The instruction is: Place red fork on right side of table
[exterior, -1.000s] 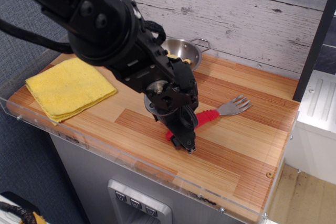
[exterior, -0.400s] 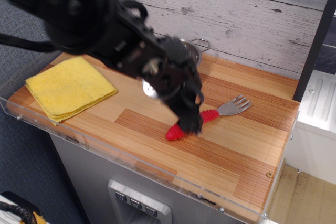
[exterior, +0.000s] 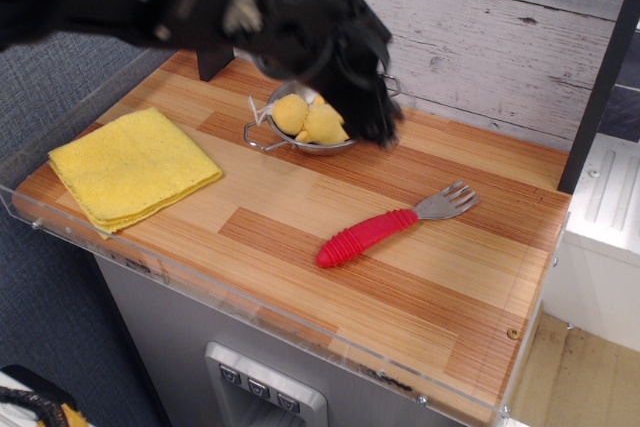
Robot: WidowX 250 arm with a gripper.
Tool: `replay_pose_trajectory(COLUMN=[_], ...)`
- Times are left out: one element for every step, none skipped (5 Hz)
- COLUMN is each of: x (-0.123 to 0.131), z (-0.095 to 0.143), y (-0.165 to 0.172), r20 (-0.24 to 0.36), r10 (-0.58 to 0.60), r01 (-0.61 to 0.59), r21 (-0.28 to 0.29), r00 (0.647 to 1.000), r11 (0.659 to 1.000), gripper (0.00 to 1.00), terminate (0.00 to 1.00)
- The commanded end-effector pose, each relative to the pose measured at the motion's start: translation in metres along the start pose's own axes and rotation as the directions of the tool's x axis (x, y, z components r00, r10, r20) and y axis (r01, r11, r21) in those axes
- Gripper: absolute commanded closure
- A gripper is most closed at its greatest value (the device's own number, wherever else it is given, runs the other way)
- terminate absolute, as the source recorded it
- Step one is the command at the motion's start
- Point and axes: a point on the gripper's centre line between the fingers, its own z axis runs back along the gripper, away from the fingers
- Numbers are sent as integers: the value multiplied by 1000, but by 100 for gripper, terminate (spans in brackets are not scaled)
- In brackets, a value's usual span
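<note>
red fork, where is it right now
The red fork lies flat on the table, right of centre in the camera view, tines toward the right edge; the metal pan sits behind it, and the raised hand is clear of it.

Bare table (exterior: 440,297) surrounded the red fork (exterior: 388,228) on every side, leaving access from above unobstructed. The blurred gripper (exterior: 375,122) hung over the pan (exterior: 290,137) at the rear. A yellow cloth (exterior: 132,167) occupied the left end
</note>
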Motion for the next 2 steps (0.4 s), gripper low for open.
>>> replay_pose_trajectory(x=[2,2], z=[16,16], y=[0,0], r20=[36,36], r10=[-2,-2], r01=[2,2], r21=[20,20], r00=[999,999], r11=[1000,1000], gripper=[0,0], terminate=[0,100])
